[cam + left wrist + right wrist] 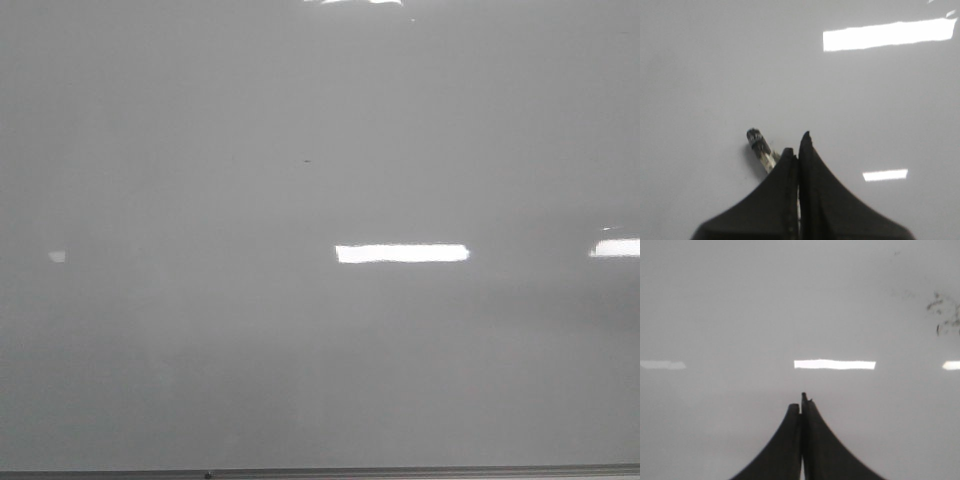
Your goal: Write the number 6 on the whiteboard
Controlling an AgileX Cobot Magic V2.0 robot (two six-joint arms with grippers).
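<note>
Whiteboard [200,350] fills pretty much the whole front view, glossy pale grey with a few bright rectangular light reflections [402,253] and a thin grey edge along the bottom. No drawn figure shows on it in that view, just a tiny dark speck [306,161] a bit above the middle.

Left end effector [799,145] has its fingers pressed together, and a marker [761,148] sticks out beside them at a slant, its dark tip near the board; looks clamped between the fingers. Right end effector [801,405] is closed too, nothing in it that I can see. Some faint dark smudges [944,315] sit on the board off to one side in the right wrist view.
</note>
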